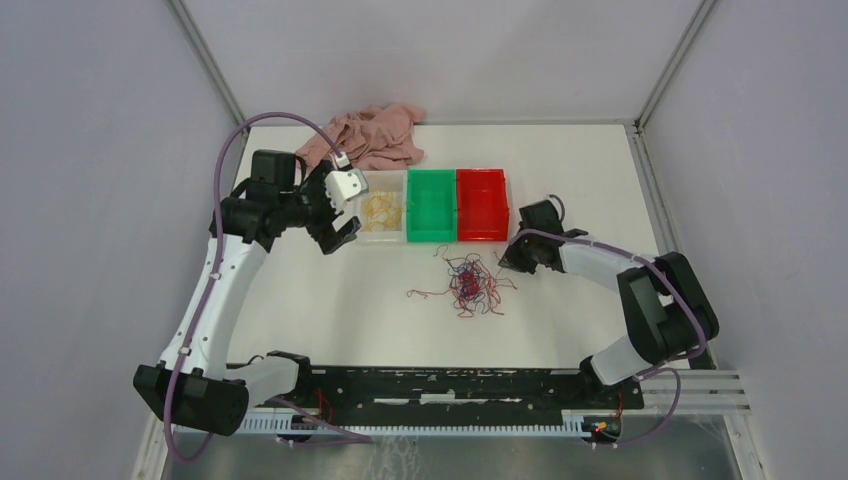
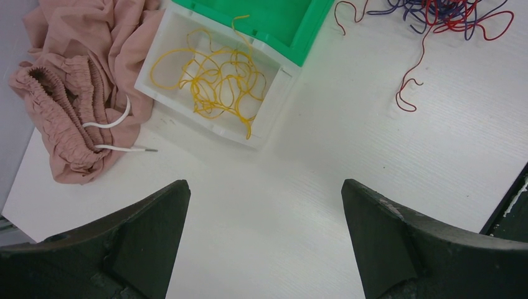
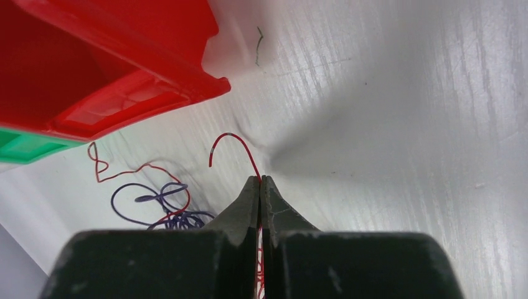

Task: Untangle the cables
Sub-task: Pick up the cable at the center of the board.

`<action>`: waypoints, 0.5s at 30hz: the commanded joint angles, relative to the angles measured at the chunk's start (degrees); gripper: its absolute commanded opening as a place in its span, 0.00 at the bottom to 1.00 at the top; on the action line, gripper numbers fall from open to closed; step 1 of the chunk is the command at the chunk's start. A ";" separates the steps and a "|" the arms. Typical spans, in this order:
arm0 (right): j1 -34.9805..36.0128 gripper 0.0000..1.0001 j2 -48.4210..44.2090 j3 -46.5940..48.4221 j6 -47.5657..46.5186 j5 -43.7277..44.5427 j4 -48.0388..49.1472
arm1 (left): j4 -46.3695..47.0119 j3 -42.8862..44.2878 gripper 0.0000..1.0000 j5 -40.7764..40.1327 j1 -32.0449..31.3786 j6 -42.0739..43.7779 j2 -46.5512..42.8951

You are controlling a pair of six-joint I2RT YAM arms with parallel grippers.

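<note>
At the 11 o'clock corner of the table (image 1: 330, 330), a pink garment (image 1: 370, 135) is seen lying crumpled, untouched by either arm. Just at its 7 o'clock, the left gripper (image 1: 345, 212) is held above the surface with its jaws spread wide and nothing between them.

At the 3 o'clock side of that gripper, a white bin (image 2: 274, 106) is found, and a loose bunch of yellow cables (image 2: 218, 81) is already gathered inside it. That colour can be judged as sorted, since no yellow is made out elsewhere. Next along, the green bin (image 1: 430, 238) and the red bin (image 1: 481, 237) are seen with no cables in them.

At the 6 o'clock side of those two bins, a tangle (image 1: 478, 283) of red and purple cables lies on the table, with one red end trailing out toward 9 o'clock. These two colours are not yet separated, so most of the work is judged to be left.

At the tangle's 2 o'clock, the right gripper (image 3: 261, 180) is pressed together on a red strand (image 3: 233, 140), whose hooked end pokes out beyond the tips.
</note>
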 commanded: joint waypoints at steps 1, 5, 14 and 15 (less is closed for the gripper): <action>0.17 0.00 -6.81 1.77 -2.09 2.61 -0.63 | 0.48 -0.29 0.99 0.31 -0.16 1.63 -1.19; 0.15 0.00 -14.93 2.04 -4.07 4.48 -4.86 | 0.48 -0.76 0.99 0.38 -0.20 1.52 -1.64; 0.14 0.00 -33.02 7.35 -8.96 6.94 -15.95 | 0.50 -1.66 0.99 0.46 -0.16 1.74 -2.09; 0.11 0.00 -34.02 8.42 -9.46 6.75 -16.67 | 0.41 -1.61 0.99 0.64 -0.19 1.70 -2.17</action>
